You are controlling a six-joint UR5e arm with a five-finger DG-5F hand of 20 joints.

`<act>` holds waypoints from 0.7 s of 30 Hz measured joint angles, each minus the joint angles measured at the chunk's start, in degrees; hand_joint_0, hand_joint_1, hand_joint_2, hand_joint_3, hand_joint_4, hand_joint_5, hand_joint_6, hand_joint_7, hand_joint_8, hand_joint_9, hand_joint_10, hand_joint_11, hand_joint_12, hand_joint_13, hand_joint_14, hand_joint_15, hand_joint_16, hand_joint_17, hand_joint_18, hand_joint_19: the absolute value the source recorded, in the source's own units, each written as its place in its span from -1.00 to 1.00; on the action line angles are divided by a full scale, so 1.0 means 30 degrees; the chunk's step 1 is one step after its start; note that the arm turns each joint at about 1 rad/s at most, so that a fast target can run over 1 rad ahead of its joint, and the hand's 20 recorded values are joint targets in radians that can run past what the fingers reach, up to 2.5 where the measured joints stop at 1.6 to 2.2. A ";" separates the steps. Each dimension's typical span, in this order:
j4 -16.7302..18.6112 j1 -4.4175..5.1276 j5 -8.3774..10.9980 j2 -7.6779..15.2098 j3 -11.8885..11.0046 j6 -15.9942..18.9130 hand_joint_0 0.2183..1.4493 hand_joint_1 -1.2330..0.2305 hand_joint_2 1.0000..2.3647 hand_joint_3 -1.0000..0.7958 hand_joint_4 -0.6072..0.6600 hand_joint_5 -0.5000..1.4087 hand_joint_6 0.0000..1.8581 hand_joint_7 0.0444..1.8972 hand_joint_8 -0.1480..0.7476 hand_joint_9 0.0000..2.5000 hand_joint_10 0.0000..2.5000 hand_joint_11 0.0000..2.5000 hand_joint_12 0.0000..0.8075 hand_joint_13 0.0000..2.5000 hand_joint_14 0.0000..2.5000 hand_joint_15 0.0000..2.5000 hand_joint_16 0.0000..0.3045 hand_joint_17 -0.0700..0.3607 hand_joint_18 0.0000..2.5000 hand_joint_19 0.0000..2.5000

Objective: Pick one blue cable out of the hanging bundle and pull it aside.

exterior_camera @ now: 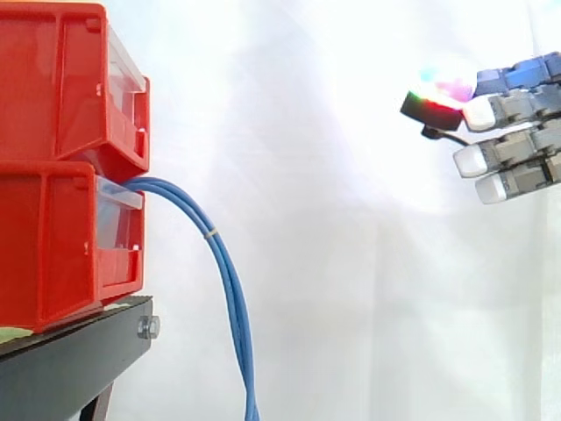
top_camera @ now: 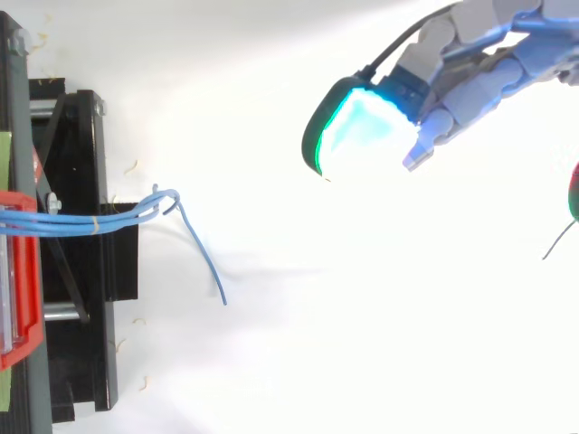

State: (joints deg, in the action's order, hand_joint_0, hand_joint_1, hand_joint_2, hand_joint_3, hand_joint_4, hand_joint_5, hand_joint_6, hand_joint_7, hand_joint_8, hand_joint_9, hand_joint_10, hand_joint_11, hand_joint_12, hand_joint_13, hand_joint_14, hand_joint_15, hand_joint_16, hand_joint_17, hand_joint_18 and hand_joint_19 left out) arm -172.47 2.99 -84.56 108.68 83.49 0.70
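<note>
The blue cables point(exterior_camera: 230, 281) spill out from between the 2 red bins point(exterior_camera: 61, 167) on the stand point(exterior_camera: 70, 360) and hang down in a tight bundle, while the hand point(exterior_camera: 513, 153) hovers well off to the side, fingers stretched out and holding nothing. From above, 1 strand point(top_camera: 204, 262) seems to splay away from the rest, though I can't be sure it's free. I'd go for that 1: come in level, slip a fingertip behind it alone, pinch lightly, then draw it sideways slowly so the others don't follow.
</note>
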 measured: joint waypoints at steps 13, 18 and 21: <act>0.0309 0.0117 0.0025 0.0167 0.0000 0.0360 -0.56 -0.13 -1.00 -0.43 0.25 -0.68 -0.46 -0.34 -0.22 -0.51 -1.00 -0.93 -0.19 -0.69 -0.99 -0.79 -0.65 -0.12 -0.87 -0.69; 0.0763 0.0178 0.0127 0.0274 0.0005 0.0355 -0.56 -0.13 -1.00 -0.43 0.25 -0.68 -0.46 -0.34 -0.21 -0.51 -1.00 -0.92 -0.19 -0.68 -0.99 -0.79 -0.65 -0.12 -0.86 -0.69; 0.0867 0.0196 0.0145 0.0482 0.0004 0.0385 -0.55 -0.12 -1.00 -0.43 0.26 -0.68 -0.46 -0.34 -0.21 -0.50 -1.00 -0.92 -0.18 -0.67 -0.99 -0.78 -0.65 -0.13 -0.85 -0.68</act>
State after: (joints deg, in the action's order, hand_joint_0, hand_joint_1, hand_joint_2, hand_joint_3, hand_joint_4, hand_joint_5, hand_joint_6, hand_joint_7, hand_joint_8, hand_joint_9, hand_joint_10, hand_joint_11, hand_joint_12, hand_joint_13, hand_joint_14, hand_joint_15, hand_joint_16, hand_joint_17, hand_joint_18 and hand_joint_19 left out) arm -169.87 3.58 -84.13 110.13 83.51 1.85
